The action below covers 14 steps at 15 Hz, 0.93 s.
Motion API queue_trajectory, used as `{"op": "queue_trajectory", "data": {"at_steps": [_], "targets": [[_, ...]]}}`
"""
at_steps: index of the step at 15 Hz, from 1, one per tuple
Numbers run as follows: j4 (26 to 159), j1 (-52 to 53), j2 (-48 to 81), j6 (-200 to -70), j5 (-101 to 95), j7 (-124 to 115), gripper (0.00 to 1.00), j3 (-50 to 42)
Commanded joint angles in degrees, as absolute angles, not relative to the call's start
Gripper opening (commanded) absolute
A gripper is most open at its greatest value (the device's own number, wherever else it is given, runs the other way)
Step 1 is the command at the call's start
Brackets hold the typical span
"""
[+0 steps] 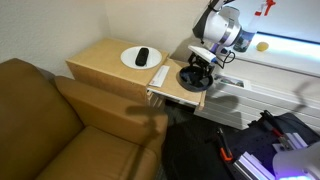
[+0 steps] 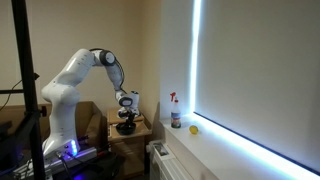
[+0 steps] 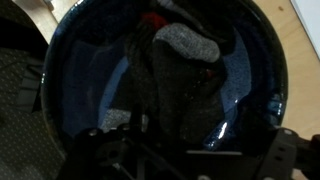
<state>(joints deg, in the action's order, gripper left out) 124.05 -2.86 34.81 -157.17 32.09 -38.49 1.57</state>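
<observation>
On the wooden side table sits a dark, glossy bowl, directly under the gripper. The jaws stand spread wide and are closed on nothing. The bowl fills the wrist view (inside the bowl lies dark cloth with grey and red patches). Whether the fingertips touch the bowl or hover clear of it cannot be told. Well apart from the gripper, farther along the table top, a white plate carries a small dark object, too small to identify.
</observation>
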Motion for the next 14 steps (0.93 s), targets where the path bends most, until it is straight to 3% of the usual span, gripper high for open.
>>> {"op": "queue_trajectory", "data": {"at_steps": [1, 5, 6, 7, 14], "targets": [[121.68, -1.3, 37.58, -155.93, 32.42, -39.74, 1.0, 1.3], [123.36, -1.38, 36.33, -157.03, 32.44, -38.78, 1.0, 1.21], [123.36, -1.4, 36.32, -157.03, 32.43, -38.79, 0.92, 1.13], [123.56, -1.85, 36.44, -157.41, 32.94, -38.3, 0.73, 1.55], [123.67, -1.16, 36.04, -156.77, 32.14, -39.13, 0.24, 0.75]]}}
